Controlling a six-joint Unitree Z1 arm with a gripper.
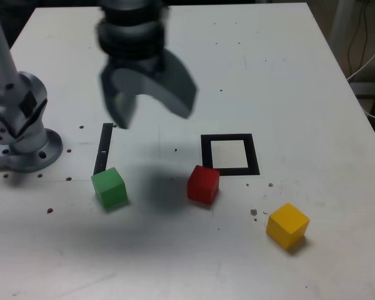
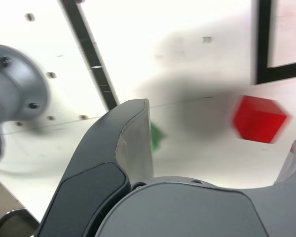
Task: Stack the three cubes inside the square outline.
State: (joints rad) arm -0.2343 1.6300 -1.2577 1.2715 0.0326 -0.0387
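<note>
My gripper (image 1: pixel 151 107) hangs open above the table, empty, its jaws spread wide over the ground between the green and red cubes. The green cube (image 1: pixel 109 187) sits towards the exterior view's left, at the near end of a black strip. The red cube (image 1: pixel 204 184) sits just short of the near left corner of the square outline (image 1: pixel 205 153), outside it. The yellow cube (image 1: pixel 287 225) lies apart at the front right. In the wrist view one finger (image 2: pixel 130 143) hides most of the green cube (image 2: pixel 157 137); the red cube (image 2: pixel 259 119) and a corner of the square outline (image 2: pixel 264 44) show.
A narrow black strip (image 1: pixel 104 149) lies on the white table (image 1: pixel 269 75) beside the arm's grey base (image 1: pixel 25 137), which stands at the exterior view's left edge. Small dark specks dot the table top. The table's right edge runs near cables.
</note>
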